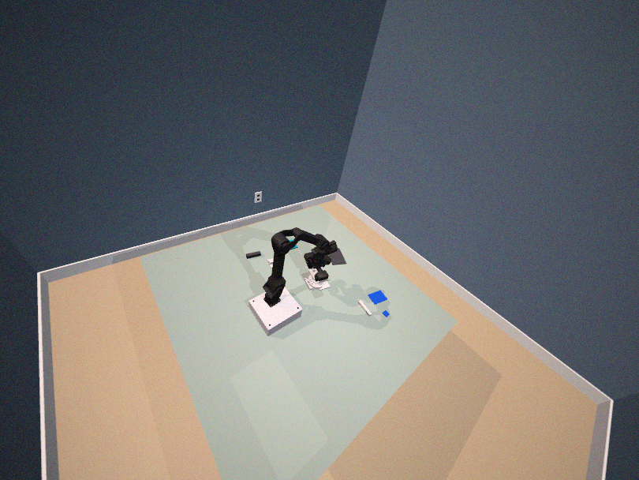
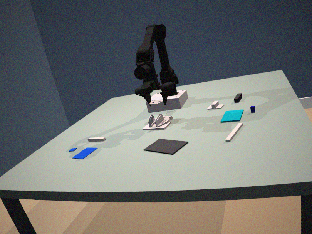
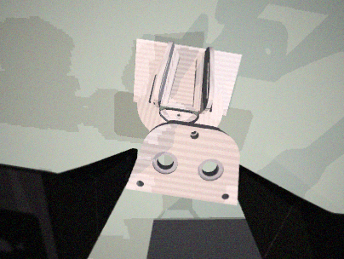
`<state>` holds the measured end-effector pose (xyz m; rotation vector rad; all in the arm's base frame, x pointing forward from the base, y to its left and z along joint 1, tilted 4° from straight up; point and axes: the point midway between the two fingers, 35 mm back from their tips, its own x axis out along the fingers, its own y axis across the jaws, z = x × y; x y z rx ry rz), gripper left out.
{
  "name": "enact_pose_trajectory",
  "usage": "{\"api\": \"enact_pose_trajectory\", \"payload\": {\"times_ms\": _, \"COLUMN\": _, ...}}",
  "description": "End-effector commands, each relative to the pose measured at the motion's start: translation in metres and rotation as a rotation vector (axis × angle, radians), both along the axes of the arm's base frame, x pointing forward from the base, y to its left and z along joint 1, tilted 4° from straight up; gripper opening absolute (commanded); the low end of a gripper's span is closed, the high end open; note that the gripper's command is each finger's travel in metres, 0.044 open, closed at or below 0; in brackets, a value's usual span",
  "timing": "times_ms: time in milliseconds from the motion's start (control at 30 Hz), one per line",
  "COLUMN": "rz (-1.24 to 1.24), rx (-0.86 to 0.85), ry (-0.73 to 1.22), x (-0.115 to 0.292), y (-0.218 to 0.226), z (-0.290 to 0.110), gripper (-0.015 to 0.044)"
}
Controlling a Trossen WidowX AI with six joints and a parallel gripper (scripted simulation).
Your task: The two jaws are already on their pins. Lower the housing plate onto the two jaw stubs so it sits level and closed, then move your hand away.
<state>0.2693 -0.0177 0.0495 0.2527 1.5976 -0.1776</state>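
The white housing plate [image 2: 156,102] [image 3: 187,183] has a rounded edge, two large ringed holes and several small ones. My gripper [image 2: 157,104] [image 3: 184,160] is shut on its two sides and holds it roughly level, well above the table. Below, the two upright jaws stand side by side on a white base [image 2: 152,128] [image 3: 232,70] [image 1: 322,285]: one jaw [image 2: 151,121] [image 3: 166,78] and the other jaw [image 2: 160,121] [image 3: 207,81]. In the wrist view the plate's rounded edge overlaps the near end of the jaw assembly and hides the stubs.
A dark flat square [image 2: 166,146] [image 1: 338,256] lies near the assembly. A blue sheet [image 2: 85,152] [image 1: 377,297] and short white bar [image 2: 96,139] [image 1: 364,308] lie to one side. A teal square [image 2: 232,116], long white bar [image 2: 234,132] and black block [image 2: 238,97] lie opposite.
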Motion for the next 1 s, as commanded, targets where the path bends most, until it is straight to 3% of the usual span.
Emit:
{"api": "enact_pose_trajectory", "payload": {"times_ms": 0, "rz": -0.003, "rx": -0.003, "ry": -0.003, "x": -0.0003, "y": 0.001, "z": 0.0001, "gripper": 0.0351}}
{"api": "enact_pose_trajectory", "payload": {"times_ms": 967, "rz": 0.0, "rx": -0.002, "ry": -0.002, "x": -0.004, "y": 0.0089, "z": 0.0005, "gripper": 0.0351}}
